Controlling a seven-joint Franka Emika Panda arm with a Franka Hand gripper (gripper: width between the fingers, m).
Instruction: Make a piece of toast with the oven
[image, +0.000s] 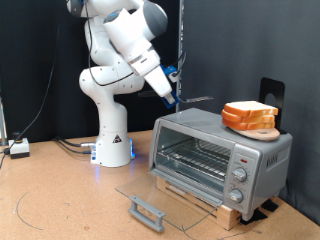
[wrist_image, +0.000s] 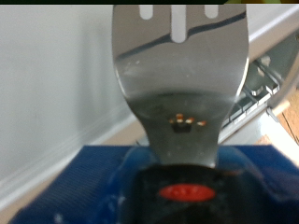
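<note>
Two views, starting closest in: spatula (wrist_image: 179, 65) filling most of the wrist view, shiny metal blade with slots cut off at the frame edge, dark handle with a red oval sitting between blue-wrapped sides. Gripper (image: 171, 90) clenched on that handle, up in the air above the oven (image: 262, 152) and off to the exterior view's left of it, blade sticking out roughly level towards the exterior view's right. Fingertips themselves too small to make out, just a bit of blue showing.

Below that, glass door (image: 170, 197) dropped fully open and lying flat, grey handle (image: 146, 212) at its near edge. Wire rack (image: 195, 155) inside, too dim to say much more. Knobs (image: 240, 176) down the right panel, small and blurry. Stack of bread slices (image: 250, 117) on a wooden board on the oven's roof; single slices can be told apart even at this size, about three of them. Black object (image: 271, 92) behind the stack, partly hidden.

Brown table (image: 70, 195) under everything, white arm base (image: 112, 145) further back, cables and a small white box (image: 19, 148) at the exterior view's left edge. Dark curtain (image: 230, 45) at the very back
</note>
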